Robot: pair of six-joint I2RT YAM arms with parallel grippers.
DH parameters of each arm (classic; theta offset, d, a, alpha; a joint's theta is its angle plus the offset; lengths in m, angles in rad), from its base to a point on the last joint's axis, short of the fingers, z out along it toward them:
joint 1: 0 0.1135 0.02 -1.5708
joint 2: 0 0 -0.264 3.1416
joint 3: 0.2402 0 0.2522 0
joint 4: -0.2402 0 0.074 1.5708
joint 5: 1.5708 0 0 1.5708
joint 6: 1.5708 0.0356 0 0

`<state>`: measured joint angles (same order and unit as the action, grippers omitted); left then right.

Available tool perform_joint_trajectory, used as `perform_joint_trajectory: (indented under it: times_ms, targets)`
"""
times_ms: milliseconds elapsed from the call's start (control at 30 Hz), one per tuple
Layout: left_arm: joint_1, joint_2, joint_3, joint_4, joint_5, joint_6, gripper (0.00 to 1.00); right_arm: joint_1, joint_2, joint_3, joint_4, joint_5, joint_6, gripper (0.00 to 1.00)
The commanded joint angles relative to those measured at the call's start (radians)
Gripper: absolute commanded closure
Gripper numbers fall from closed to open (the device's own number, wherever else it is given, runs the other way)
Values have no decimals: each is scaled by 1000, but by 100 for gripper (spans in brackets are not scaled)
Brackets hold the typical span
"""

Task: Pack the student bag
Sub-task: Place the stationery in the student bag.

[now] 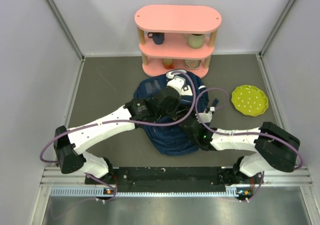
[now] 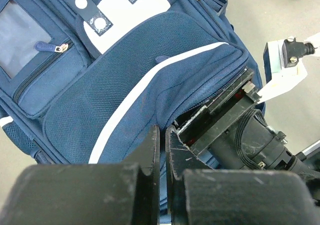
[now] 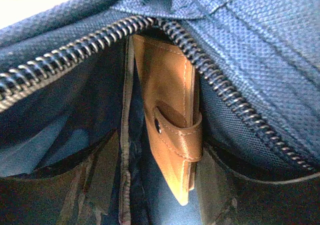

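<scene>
The navy backpack (image 1: 170, 142) lay flat in the middle of the grey table (image 1: 110, 85), its far end just in front of a pink shelf (image 1: 177, 17). Both arms reached over it. The left gripper (image 2: 161, 135) sat on top of the backpack, near its middle. Its jaws were almost together, with only a thin dark slit between them. Whether any fabric was caught there could not be told. Beyond its fingers ran a white stripe (image 2: 150, 80) across a front pocket, and a white patch (image 2: 125, 10) lay farther off.

The right gripper (image 1: 192, 130) was pushed into the near right side of the backpack, through an open zip (image 3: 75, 50). Its jaws stood apart. A brown leather wallet (image 3: 172, 130) with a snap strap stood upright between them, inside the compartment. The wallet was close to the right-hand finger and clear of the left-hand one.

A green plate (image 1: 249, 100) with pale dots lay on the table to the right of the backpack. On the shelf's middle level stood a blue mug (image 1: 157, 37) and a pale green mug (image 1: 196, 40).
</scene>
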<state>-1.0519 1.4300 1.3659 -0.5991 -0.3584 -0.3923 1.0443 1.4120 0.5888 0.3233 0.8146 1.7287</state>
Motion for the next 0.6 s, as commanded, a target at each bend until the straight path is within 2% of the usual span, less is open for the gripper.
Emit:
perform_joint_trajectory:
  times_ms: [0, 33, 133, 300, 367, 433, 500, 567]
  targets:
    - [0, -85, 9, 116, 27, -57, 100, -3, -16, -56, 197, 46, -136, 39]
    - [7, -86, 4, 119, 36, -60, 100, -3, -31, -101, 233, 37, -165, 35]
    - [23, -88, -16, 131, 50, -66, 100, -3, -129, -168, 194, -11, -230, 29]
    - [36, -86, -33, 143, 56, -69, 100, -3, -271, -237, 83, -58, -258, 27]
    - [43, -85, -39, 144, 58, -69, 100, -3, -318, -250, 39, -63, -265, 30]
    - [46, -85, -44, 145, 61, -74, 100, -3, -340, -248, 16, -68, -264, 40]
    - [47, -86, -47, 147, 65, -74, 100, -3, -346, -248, 8, -78, -262, 55]
    - [47, -89, -48, 147, 64, -72, 100, -3, -355, -254, 11, -103, -264, 58]
